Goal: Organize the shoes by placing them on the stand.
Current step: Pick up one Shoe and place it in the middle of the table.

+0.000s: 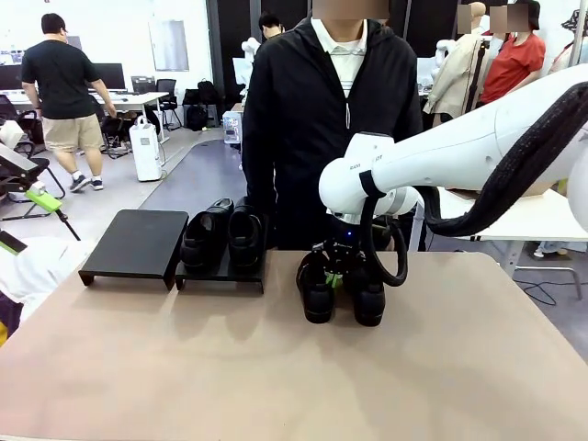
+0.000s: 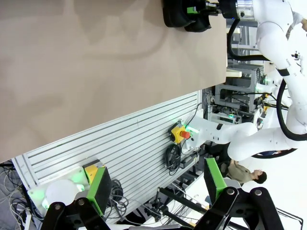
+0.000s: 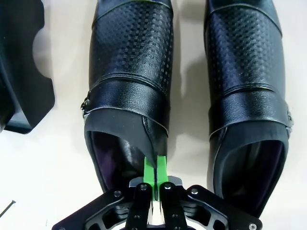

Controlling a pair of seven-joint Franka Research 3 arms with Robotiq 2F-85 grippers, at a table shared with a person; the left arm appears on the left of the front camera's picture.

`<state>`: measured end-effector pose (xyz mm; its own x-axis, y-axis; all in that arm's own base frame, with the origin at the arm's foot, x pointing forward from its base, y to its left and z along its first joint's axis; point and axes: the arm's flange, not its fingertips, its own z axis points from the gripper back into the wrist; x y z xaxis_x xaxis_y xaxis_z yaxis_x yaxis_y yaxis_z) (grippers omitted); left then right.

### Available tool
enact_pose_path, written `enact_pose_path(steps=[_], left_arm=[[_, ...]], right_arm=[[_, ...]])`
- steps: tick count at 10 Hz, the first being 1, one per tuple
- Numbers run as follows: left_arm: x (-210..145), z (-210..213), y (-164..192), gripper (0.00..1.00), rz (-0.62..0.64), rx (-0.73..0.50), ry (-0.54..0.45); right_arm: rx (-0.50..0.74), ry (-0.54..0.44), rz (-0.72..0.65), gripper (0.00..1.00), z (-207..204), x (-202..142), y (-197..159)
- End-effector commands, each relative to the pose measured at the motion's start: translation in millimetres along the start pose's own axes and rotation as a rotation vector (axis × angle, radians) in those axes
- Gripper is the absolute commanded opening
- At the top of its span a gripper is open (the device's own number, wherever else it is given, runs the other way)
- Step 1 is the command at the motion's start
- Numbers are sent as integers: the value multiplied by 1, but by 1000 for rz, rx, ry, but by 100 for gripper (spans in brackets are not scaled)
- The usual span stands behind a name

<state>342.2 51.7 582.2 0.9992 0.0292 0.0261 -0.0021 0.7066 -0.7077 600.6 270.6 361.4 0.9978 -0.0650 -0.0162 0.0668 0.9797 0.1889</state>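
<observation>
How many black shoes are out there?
4 shoes: two side by side on the stand's right platform; two on the table, left one pinched in the right arm's jaws.

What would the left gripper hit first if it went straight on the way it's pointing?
Probably the ribbed metal panel under the table edge, near the red stop button. The open left gripper points at it, though depth is hard to judge.

On the table [image 1: 276, 367], the left platform [image 1: 133, 243] stands beside the right platform [image 1: 220, 277] carrying two shoes [image 1: 222, 234]; right of them, my right pincer [image 3: 154, 175] pinches the left shoe [image 3: 129, 86] beside the other shoe [image 3: 247, 86].
</observation>
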Motion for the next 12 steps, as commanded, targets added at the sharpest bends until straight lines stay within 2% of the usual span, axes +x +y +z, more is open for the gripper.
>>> enact_pose_path(steps=[1,3,5,6,8,9,10,11,12], left_arm=[[-2,2,0,100,6,1,7],[-2,2,0,100,6,1,7],[-2,2,0,100,6,1,7],[-2,2,0,100,6,1,7],[-2,2,0,100,6,1,7],[-2,2,0,100,6,1,7],[-2,2,0,100,6,1,7],[-2,2,0,100,6,1,7],[-2,2,0,100,6,1,7]], right_arm=[[-3,28,3,0,-7,-6,1],[16,33,43,0,4,-14,6],[55,24,115,0,56,-42,17],[67,34,130,0,86,-68,21],[78,52,131,0,132,-142,13],[104,48,133,0,140,-173,3],[135,3,110,0,143,-206,-13],[169,-49,51,0,141,-224,-23],[172,-46,47,0,136,-223,-24]])
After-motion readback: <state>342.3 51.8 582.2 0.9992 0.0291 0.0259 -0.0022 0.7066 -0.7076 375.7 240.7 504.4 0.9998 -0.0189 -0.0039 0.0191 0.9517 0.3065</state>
